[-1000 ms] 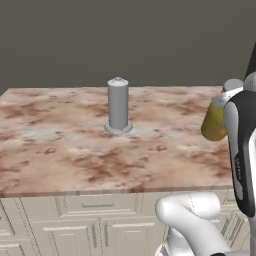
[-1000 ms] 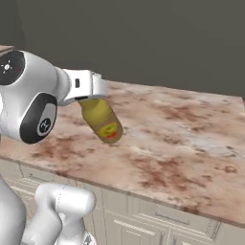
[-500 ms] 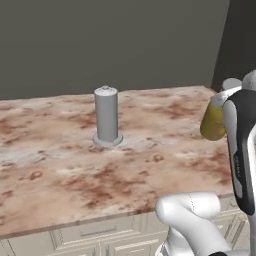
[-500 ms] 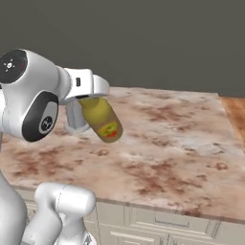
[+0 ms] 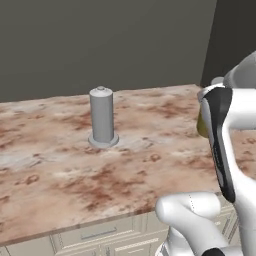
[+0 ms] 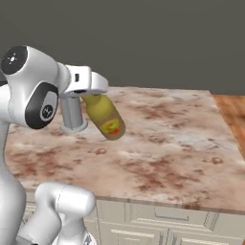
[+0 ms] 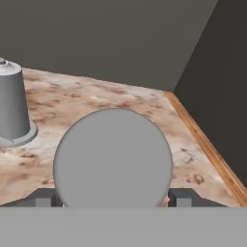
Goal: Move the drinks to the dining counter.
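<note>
Right base view, centre left: a small mustard-yellow bottle with a red-yellow label (image 6: 106, 117) is held tilted by its neck in the white gripper (image 6: 91, 92), above the brown-and-cream marble counter (image 6: 182, 143); set down still tilted, it would likely topple near the grey cylinder (image 6: 72, 115).

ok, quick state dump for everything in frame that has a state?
gripper: shut on the bottle, held above the counter.
bottle: capped, tilted, hanging off the counter surface, label facing the right base camera.
grey cylinder: upright on its round base, resting on the counter, untouched.
dining counter: drawers below closed; no drink set down on it yet.
</note>
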